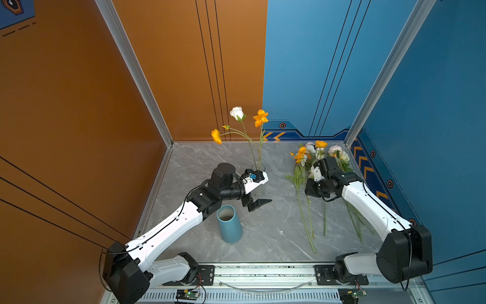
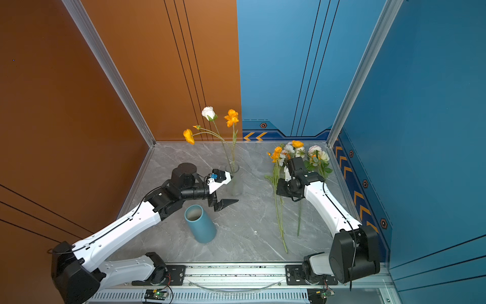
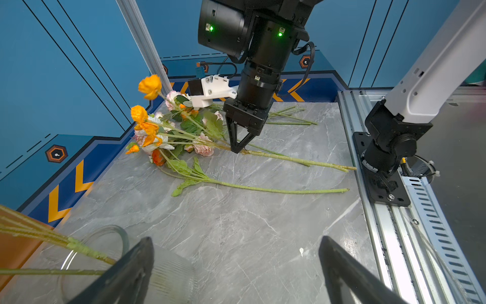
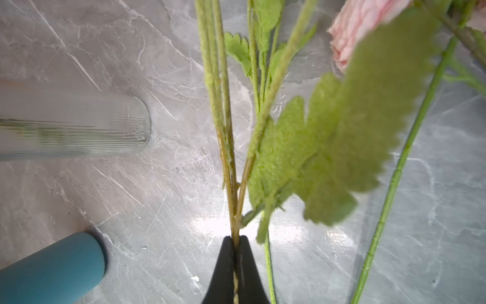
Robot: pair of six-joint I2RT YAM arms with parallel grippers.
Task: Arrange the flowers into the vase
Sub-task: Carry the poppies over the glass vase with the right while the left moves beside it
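A thin fuzzy green stem (image 4: 232, 171) from the heap of loose artificial flowers (image 1: 315, 155) at the far right corner of the grey marble tabletop (image 1: 263, 237) is clamped between the jaws of the right gripper (image 3: 238, 150). The stem forks just past the jaws, and a broad leaf and neighbouring stems are crowded against it. Other flowers could therefore be dragged along if it is lifted. The tall clear ribbed glass vase (image 2: 235, 184), set in the far half of the tabletop, could also be tipped by a swinging stem. The left gripper (image 1: 256, 204) is held just beside that vase, jaws wide apart and empty. A white rose (image 1: 236, 112) and orange blooms (image 1: 261, 117) are carried in the glass vase. The blue cylindrical vase (image 1: 229, 226) nearer the front edge is judged empty.
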